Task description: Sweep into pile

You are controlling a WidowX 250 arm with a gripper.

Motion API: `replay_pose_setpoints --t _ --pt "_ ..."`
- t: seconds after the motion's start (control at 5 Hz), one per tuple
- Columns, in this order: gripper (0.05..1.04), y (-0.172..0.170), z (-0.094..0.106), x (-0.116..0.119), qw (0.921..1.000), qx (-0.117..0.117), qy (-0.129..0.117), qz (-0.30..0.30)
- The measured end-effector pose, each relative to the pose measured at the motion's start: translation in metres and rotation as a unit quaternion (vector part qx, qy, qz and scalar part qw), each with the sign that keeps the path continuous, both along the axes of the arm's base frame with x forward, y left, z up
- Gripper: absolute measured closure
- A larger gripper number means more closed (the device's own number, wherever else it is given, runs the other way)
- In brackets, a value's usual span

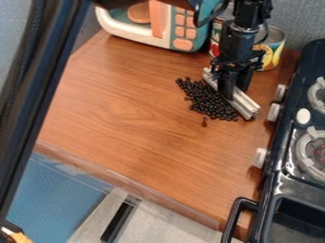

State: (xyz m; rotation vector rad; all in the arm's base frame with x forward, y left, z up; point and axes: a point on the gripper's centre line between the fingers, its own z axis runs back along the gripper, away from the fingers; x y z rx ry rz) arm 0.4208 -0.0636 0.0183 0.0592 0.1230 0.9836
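On the wooden bench (127, 104), brown with a streaked grain: one pile of small black beans (213, 102), loosely spread, lying along the side of the bar nearer the bench's middle and touching it in places. Item: a few dark reddish bits (204, 122) just off the pile. Item: one pale grey ridged bar (249, 108), set slantwise, gripped by the black pincer (234, 94), which hangs down over it.

Labels: one can (272, 48) with a mostly yellow wrapper bearing coloured pictures, standing behind the pincer; one can (215, 40) with red, green and white on its wrapper, partly hidden by the arm.

Back of bench: one toy microwave (117, 26), white and teal, with orange buttons and an orange handle.

Right side: one black toy stove (279, 163), with pale knobs, grey burner rings and a white disc; a black sink (298, 218) nearer the camera.

Room: a blue-grey wall (298, 19) behind; a clear plastic strip (136, 186) along the front edge; a dark beam (38, 95) slanting down the left.
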Motion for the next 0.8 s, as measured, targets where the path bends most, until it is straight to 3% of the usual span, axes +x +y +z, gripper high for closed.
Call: replay_pose_setpoints --t 0.8 --pt "0.716 0.023 0.000 -0.030 0.9999 0.003 -0.010 -0.011"
